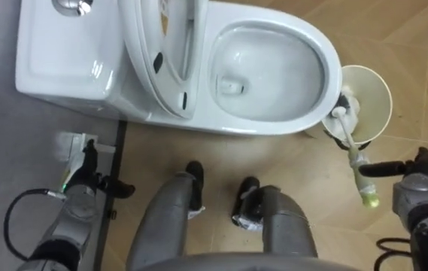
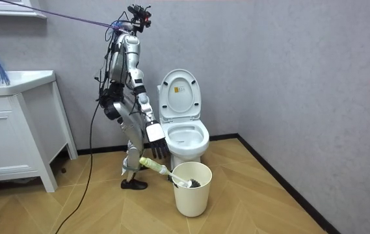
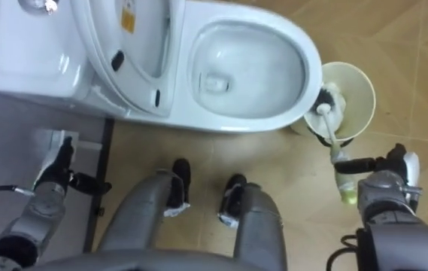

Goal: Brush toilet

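A white toilet (image 1: 324, 71) stands before me with its seat and lid (image 1: 161, 53) raised and the bowl open. To its right a cream bucket (image 1: 383, 94) holds the head of the toilet brush (image 1: 353, 154). The brush's white stem and yellow-green grip lean out of the bucket toward me. My right hand (image 1: 418, 188) sits just right of the grip, with straight dark fingers reaching to it. The room view puts this hand (image 2: 155, 135) just above the brush (image 2: 153, 165). My left hand (image 1: 84, 184) hangs relaxed at the lower left, holding nothing.
I stand close at the side of the toilet (image 2: 188, 136), with the bucket (image 2: 191, 192) on the wood floor beside it. The tank (image 1: 56, 60) backs onto a grey wall. A white sink cabinet (image 2: 9, 136) stands at the room view's left.
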Controlling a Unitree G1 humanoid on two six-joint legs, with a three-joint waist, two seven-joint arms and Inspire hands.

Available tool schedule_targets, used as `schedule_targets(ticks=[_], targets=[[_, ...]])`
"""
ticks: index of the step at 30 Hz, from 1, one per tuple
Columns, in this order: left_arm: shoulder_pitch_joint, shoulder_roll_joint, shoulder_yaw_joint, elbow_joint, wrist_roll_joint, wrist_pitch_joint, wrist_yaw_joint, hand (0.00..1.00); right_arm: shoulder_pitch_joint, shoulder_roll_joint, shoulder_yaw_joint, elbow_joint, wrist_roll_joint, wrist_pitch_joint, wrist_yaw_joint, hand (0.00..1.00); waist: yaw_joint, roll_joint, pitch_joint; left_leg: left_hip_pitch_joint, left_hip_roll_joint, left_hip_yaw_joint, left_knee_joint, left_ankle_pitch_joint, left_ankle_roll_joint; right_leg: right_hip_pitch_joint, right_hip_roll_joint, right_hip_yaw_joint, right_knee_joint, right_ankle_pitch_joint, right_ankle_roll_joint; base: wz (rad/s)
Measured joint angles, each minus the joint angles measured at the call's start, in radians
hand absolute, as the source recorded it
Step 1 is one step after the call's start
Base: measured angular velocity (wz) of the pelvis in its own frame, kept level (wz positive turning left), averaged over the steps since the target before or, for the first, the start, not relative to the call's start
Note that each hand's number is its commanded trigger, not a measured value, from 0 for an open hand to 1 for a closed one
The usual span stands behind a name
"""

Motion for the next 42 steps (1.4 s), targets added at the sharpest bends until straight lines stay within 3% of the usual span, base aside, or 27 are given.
schedule_targets(ticks=[7, 16, 21, 27, 29, 31, 42], targets=[[-0.052, -0.001, -0.061, -0.047, -0.021, 0.001, 0.008, 0.00, -0.014, -0.053, 0.080, -0.005, 0.016, 0.007, 0.003, 0.00, 0.022, 0.016, 0.0124, -0.152, 0.000, -0.014, 0.107, -0.011, -0.007, -0.148, -0.016, 0.004, 0.126, -0.034, -0.018, 0.09], [-0.080, 0.001, -0.062, -0.078, -0.107, -0.004, 0.035, 0.00, -0.057, -0.059, 0.119, -0.003, 0.035, 0.028, 0.015, 0.00, 0.039, 0.026, 0.0135, -0.301, 0.001, -0.012, 0.200, -0.016, -0.017, -0.305, -0.046, -0.001, 0.248, -0.065, -0.053, 0.03], [-0.098, 0.003, -0.068, -0.079, -0.107, -0.004, 0.045, 0.00, -0.072, -0.080, 0.152, -0.004, 0.048, 0.027, 0.025, 0.00, 0.056, 0.061, 0.0196, -0.369, -0.001, -0.011, 0.263, -0.032, -0.024, -0.374, -0.063, 0.003, 0.322, -0.091, -0.063, 0.02], [-0.100, 0.014, -0.082, -0.079, -0.107, -0.004, 0.051, 0.00, -0.089, -0.080, 0.196, -0.004, 0.058, 0.027, 0.041, 0.00, 0.061, 0.067, 0.0189, -0.413, -0.001, -0.004, 0.283, -0.033, -0.031, -0.425, -0.068, 0.007, 0.356, -0.100, -0.074, 0.04], [-0.100, 0.014, -0.088, -0.078, -0.106, -0.002, 0.051, 0.00, -0.087, -0.080, 0.196, -0.003, 0.060, 0.028, 0.048, 0.76, 0.060, 0.068, 0.0189, -0.423, -0.001, -0.009, 0.287, -0.033, -0.035, -0.430, -0.069, 0.001, 0.359, -0.102, -0.079, 0.05], [-0.100, 0.015, -0.088, -0.077, -0.107, -0.002, 0.052, 0.00, -0.086, -0.080, 0.196, 0.000, 0.065, 0.028, 0.057, 1.00, 0.059, 0.068, 0.0189, -0.427, -0.002, -0.016, 0.288, -0.034, -0.037, -0.431, -0.069, -0.004, 0.359, -0.103, -0.080, 0.05], [-0.092, 0.047, -0.135, -0.081, -0.107, 0.001, 0.091, 0.00, -0.081, -0.083, 0.234, 0.033, 0.164, 0.029, 0.084, 1.00, 0.053, 0.068, 0.0188, -0.438, 0.000, -0.015, 0.316, -0.048, -0.031, -0.436, -0.067, -0.001, 0.373, -0.113, -0.078, -0.01]])
